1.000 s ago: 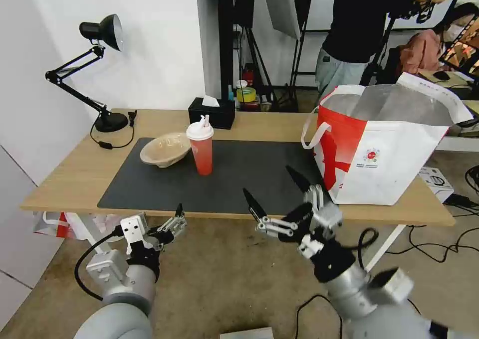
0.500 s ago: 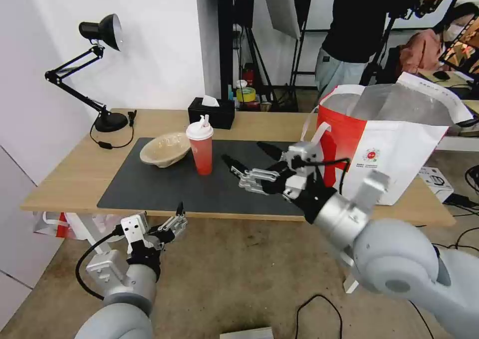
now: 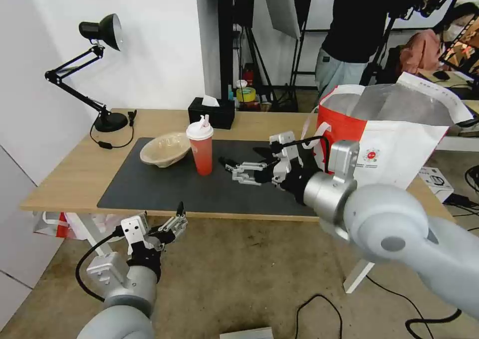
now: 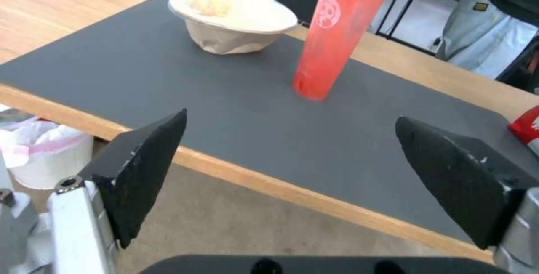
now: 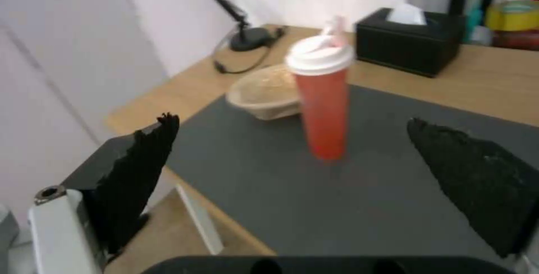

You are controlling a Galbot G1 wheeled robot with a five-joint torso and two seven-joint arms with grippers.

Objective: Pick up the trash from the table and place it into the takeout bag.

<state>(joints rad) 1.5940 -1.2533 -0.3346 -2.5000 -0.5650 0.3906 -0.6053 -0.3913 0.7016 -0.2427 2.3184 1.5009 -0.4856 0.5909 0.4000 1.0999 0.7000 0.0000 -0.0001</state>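
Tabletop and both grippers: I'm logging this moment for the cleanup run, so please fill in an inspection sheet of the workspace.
Surface: light-wood table bearing a dark grey mat.
Job's things: red drink cup upright on the mat; beige pulp bowl beside it, upright; takeout bag open at the table's right end.
Clutter: black tissue box and desk lamp at the back.
Grippers: right gripper open above the mat, pointing at the cup, apart from it; left gripper open, low in front of the table edge.
Cables: lamp cord on the table; black cables on the floor.
Surroundings: white wall, light stands, a person standing behind the bag.
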